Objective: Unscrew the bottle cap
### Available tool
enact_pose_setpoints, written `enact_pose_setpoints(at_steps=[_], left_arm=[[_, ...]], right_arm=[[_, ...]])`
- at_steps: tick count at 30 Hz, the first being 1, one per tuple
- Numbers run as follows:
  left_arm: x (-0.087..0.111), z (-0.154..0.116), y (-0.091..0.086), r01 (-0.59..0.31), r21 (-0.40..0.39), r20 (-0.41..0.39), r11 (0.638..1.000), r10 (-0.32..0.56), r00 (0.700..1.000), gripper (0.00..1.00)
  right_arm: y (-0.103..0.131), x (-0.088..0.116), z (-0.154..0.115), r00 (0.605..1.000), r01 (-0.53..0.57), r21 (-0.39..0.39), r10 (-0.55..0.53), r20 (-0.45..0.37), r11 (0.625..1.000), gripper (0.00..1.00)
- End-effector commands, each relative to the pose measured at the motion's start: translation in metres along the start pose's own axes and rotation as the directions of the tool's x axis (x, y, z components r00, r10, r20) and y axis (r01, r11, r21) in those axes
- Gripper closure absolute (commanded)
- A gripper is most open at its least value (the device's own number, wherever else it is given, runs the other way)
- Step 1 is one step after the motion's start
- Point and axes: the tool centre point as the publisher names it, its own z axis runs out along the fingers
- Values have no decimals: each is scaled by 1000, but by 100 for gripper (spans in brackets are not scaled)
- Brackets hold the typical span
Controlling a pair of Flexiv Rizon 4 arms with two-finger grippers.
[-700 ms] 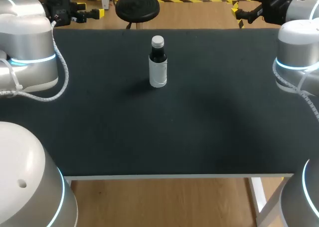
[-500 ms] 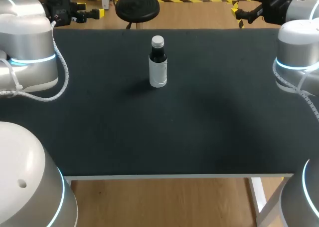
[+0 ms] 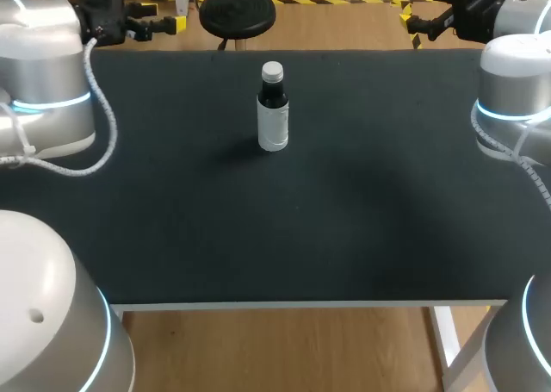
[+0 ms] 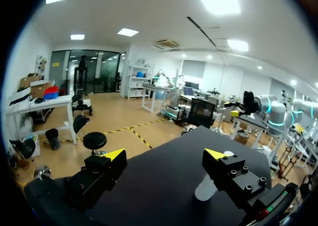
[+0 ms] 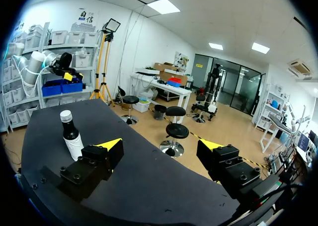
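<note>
Bottle (image 3: 273, 116) stands upright mid-table, cap (image 3: 272, 69) reachable from above, with left gripper (image 4: 165, 154) and right gripper (image 5: 160, 145) held clear, jaws apart.

A black matte tabletop (image 3: 344, 228) has a white front edge (image 3: 301, 305); a white leg (image 3: 446, 336) stands under its near right corner.

Left wrist view: the bottle (image 4: 204, 190) sits mostly behind one finger of my left gripper (image 4: 165, 154). I only get its lower body and a sliver of cap (image 4: 228, 153). Head view: left arm (image 3: 43, 73) and right arm (image 3: 516, 82) run off the side edges. The right gripper (image 3: 422, 17) is partly cut off at the far edge.
</note>
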Motion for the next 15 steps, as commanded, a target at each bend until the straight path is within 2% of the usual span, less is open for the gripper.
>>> enact_pose_setpoints(at_steps=[1, 3, 6, 11, 15], left_arm=[[-12, -3, 14, -110, 129, -275, 985, 143, 951, 0], [-12, -2, 19, -155, 151, -309, 976, 196, 931, 0], [-8, -2, 25, -222, 217, -372, 951, 291, 882, 0], [4, 2, 38, -324, 267, -432, 908, 413, 802, 0], [15, 6, 43, -376, 269, -439, 887, 461, 772, 0]], right_arm=[[0, -1, 0, 1000, 0, 2, 0, -1, 1000, 0], [0, -1, 0, 1000, 0, 2, 0, -1, 1000, 0], [0, -1, 0, 1000, 0, 2, 0, -1, 1000, 0], [0, -1, 0, 1000, 0, 2, 0, -1, 1000, 0], [0, -1, 0, 1000, 0, 2, 0, -1, 1000, 0]])
